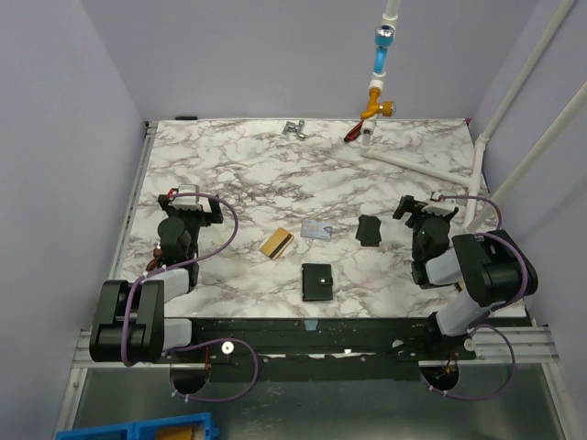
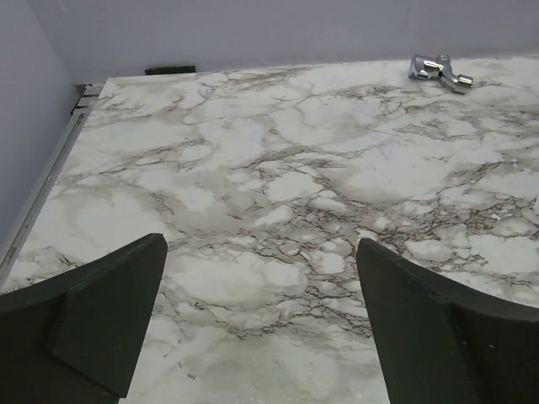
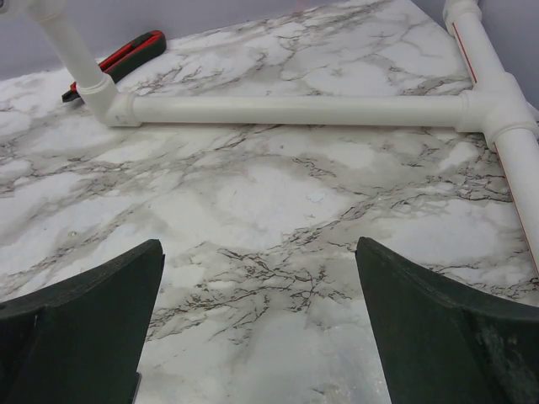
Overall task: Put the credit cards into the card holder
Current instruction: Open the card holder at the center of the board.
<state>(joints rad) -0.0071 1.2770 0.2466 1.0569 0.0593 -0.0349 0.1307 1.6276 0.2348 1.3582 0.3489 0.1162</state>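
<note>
Two credit cards lie flat mid-table in the top view: a gold-tan one with a dark stripe and, just right of it, a pale grey-blue one. The card holder, a flat black wallet with a small clasp tab, lies shut nearer the front edge, below the cards. My left gripper hovers open at the table's left, well left of the gold card. On the right, my right gripper is open too. Both wrist views show only bare marble between the fingers.
A smaller black case lies right of the grey-blue card. At the back sit a chrome fitting and a red-and-black tool. A white pipe frame crosses the back right. Walls close in on three sides.
</note>
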